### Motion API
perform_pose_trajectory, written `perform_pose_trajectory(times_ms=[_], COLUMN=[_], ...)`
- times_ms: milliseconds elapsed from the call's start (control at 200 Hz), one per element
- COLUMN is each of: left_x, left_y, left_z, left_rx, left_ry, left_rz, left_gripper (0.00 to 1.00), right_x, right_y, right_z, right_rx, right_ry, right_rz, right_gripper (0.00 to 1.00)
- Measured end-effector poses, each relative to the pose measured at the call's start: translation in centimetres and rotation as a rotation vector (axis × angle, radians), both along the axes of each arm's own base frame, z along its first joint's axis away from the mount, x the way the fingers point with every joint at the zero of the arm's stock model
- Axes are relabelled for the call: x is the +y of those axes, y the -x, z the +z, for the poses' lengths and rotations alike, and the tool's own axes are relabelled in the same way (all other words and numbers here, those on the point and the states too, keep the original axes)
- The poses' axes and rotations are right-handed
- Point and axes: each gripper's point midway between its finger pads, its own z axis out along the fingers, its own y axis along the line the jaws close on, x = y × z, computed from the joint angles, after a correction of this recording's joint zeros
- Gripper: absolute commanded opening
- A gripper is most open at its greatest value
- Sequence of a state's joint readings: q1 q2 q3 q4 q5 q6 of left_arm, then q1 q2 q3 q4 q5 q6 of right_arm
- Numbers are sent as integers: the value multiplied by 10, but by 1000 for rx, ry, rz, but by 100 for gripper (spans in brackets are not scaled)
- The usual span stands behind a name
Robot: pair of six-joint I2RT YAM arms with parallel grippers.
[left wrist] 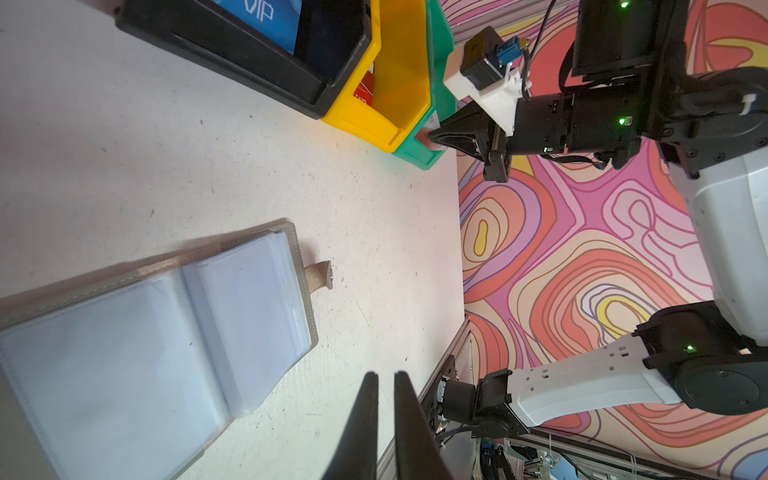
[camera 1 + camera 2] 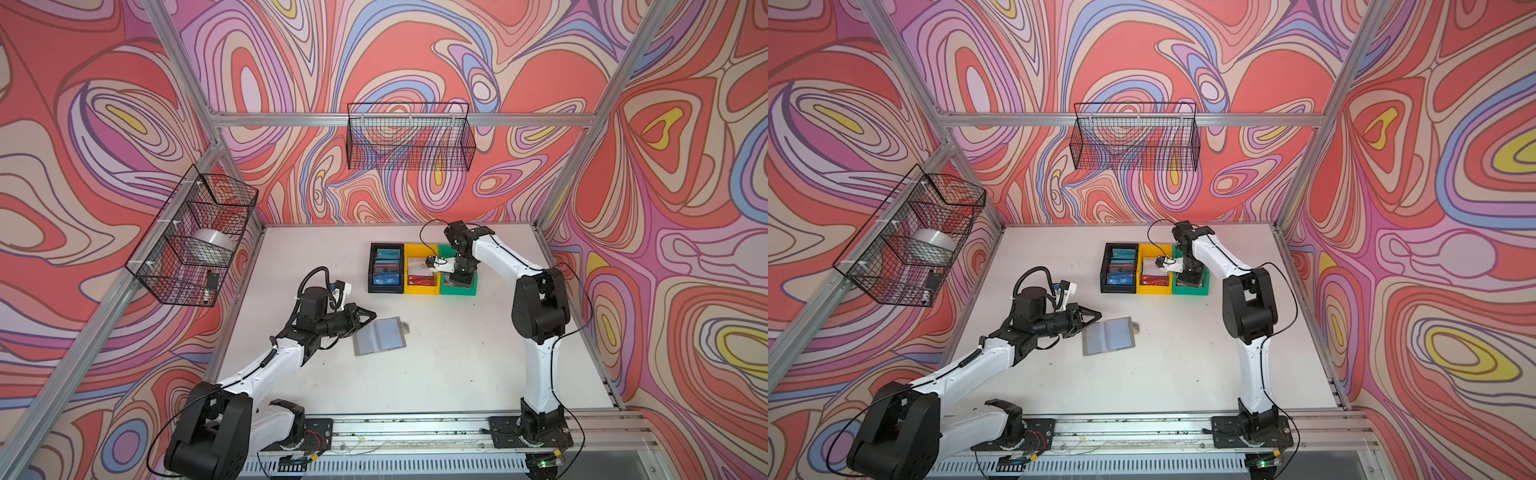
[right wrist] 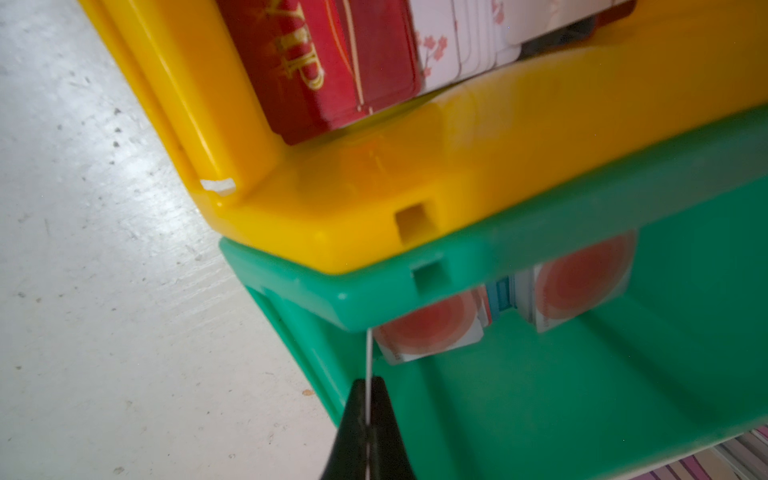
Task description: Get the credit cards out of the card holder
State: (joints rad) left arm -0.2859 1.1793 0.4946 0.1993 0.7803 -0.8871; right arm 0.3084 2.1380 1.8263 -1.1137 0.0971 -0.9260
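My right pincer (image 3: pixel 368 419) is clamped on one thin card (image 3: pixel 368 357) over the green bin (image 3: pixel 540 395); my left pincer (image 1: pixel 384 399) is nearly closed, empty, beside the card holder (image 2: pixel 380 336), whose visible sleeves look empty on the bench (image 2: pixel 436 374).

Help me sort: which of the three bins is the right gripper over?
The green bin, at the row's right end beside the yellow bin; the right gripper, pinching a thin card edge-on, hangs over it.
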Motion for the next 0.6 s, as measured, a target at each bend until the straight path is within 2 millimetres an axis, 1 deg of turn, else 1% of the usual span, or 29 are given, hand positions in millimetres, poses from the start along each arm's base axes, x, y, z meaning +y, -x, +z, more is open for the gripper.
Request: perform_pose_trajectory(times_ms=[175,255,305,426,546,601], left_x=[0,0,0,0,0,0], left_y=[0,0,0,0,0,0], left_z=[0,0,0,0,0,0], left_rx=[0,1,1,1,1,1], left_ry=[0,0,0,0,-1,-1], left_rz=[-1,-1,0,0,-1,-1], left_gripper=[13,13,13,14,15,16], right_x=[2,2,1,-3,-6,-5], right_y=[-10,-18,-24,-39,-55,-60], right_z=[2,4,6,10,18,22], right_rx=[-46,-81,-107,-179,-264,-296], right_ry=[-8,-8,-4,14,22,9], right_rz=[-33,-45,-60,-94,-143,-170], right_gripper=[22,41,47,54,57,60])
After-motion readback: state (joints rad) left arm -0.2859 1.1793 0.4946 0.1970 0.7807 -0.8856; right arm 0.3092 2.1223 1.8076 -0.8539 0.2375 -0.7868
